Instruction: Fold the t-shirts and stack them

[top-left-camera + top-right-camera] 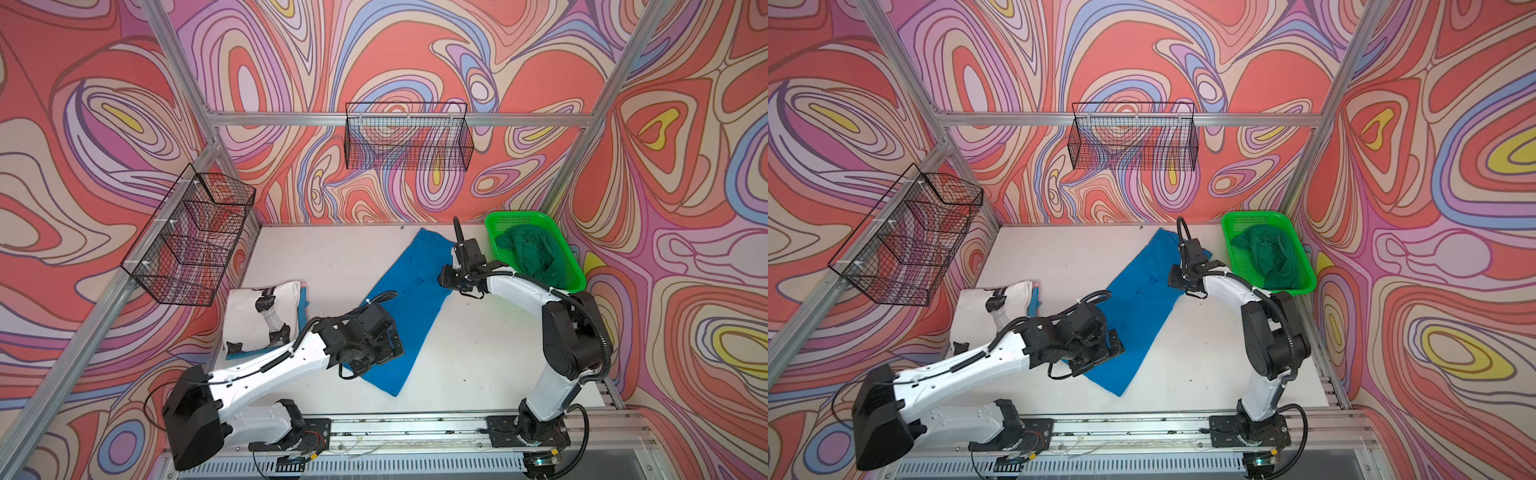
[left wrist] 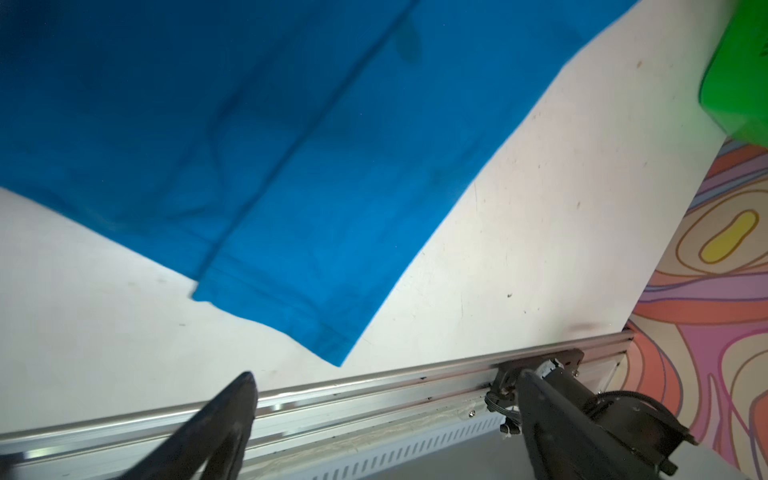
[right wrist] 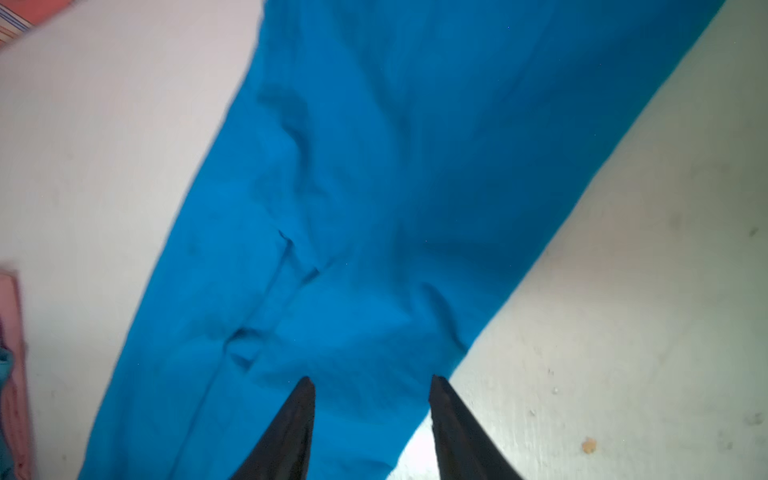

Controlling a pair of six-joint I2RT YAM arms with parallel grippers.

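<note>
Task about half done: the white printed t-shirt is stacked on the lighter blue t-shirt, near left. The bright blue t-shirt is laid mid-tabletop, folded lengthwise. The dark green t-shirt lies unfolded in the basket, far right. The fingers of the left gripper are spread wide, those of the right gripper half-spread; nothing is held.
</note>
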